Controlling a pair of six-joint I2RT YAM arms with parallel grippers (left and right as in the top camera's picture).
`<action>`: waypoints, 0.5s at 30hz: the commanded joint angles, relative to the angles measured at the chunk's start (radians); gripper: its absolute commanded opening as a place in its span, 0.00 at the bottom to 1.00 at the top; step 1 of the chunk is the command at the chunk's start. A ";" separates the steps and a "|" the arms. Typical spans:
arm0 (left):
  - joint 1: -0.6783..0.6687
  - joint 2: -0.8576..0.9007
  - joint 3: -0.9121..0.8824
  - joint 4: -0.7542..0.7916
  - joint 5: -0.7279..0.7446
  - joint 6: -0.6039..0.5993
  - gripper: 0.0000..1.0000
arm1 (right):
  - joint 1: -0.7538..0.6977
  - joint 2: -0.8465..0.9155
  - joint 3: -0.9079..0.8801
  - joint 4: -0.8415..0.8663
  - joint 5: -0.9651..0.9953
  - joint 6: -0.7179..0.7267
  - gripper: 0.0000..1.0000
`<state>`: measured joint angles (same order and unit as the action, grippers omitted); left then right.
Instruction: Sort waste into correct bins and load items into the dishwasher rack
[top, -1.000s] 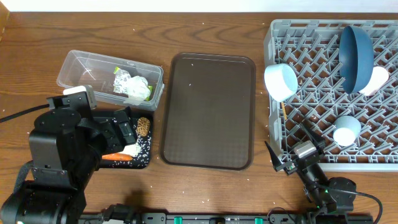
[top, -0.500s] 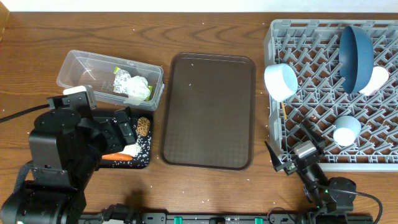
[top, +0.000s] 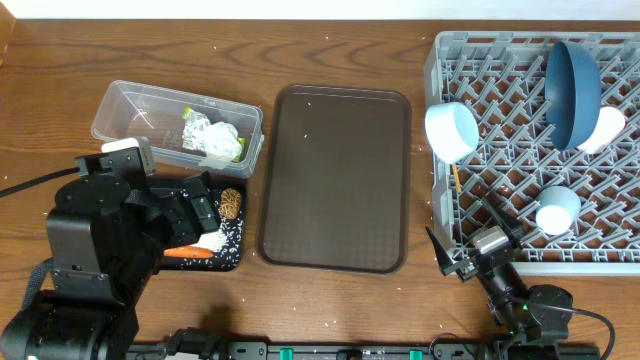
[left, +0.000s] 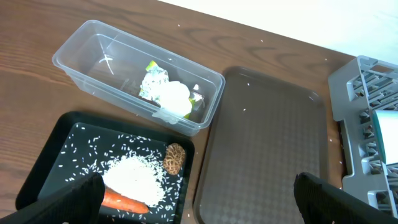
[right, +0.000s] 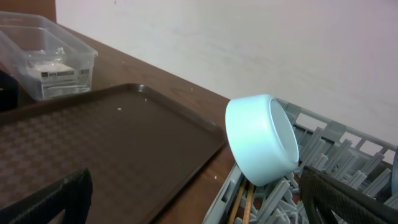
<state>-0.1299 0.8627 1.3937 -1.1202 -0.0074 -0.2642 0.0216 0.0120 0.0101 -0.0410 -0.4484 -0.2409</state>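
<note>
1. Nothing has moved since a second ago: both arms sit where they were, and every dish and scrap lies as it did.
2. Left claw (left: 200, 202) is spread wide and holds nothing. It hangs above the near edge of the black tray (left: 62, 143).
3. Just ahead of its left finger lies the carrot piece (left: 124, 200), touching a heap of rice (left: 134, 177). The brown lump (left: 175, 158) sits a little further ahead. Food scraps share this tray, it seems, to keep them apart from packaging.
4. Further out from that claw, the wrapper (left: 165, 93) rests inside the clear tub (left: 81, 46).
5. Right claw (right: 199, 205) is also wide and empty, low at the worktop (top: 60, 70) edge. The brown serving tray (right: 93, 155) lies ahead to its left.
6. Ahead to its right is the rack (top: 520, 200). The white bowl (right: 261, 140) leans on edge between the pegs, likely so it can drain.
7. Beyond it, the dark-blue bowl (top: 572, 92) also stands on edge, with two cups (top: 557, 208) well apart.
8. I judge the sorting not yet done.
</note>
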 joint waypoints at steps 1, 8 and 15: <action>-0.002 -0.011 0.004 -0.002 -0.012 0.009 0.98 | -0.008 -0.006 -0.005 0.000 -0.004 0.016 0.99; 0.001 -0.067 -0.013 0.050 -0.012 0.019 0.98 | -0.008 -0.006 -0.005 0.000 -0.004 0.016 0.99; 0.005 -0.200 -0.117 0.258 0.047 0.227 0.98 | -0.008 -0.006 -0.005 0.000 -0.004 0.016 0.99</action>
<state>-0.1295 0.7147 1.3216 -0.9066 -0.0010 -0.1844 0.0216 0.0120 0.0101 -0.0406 -0.4484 -0.2409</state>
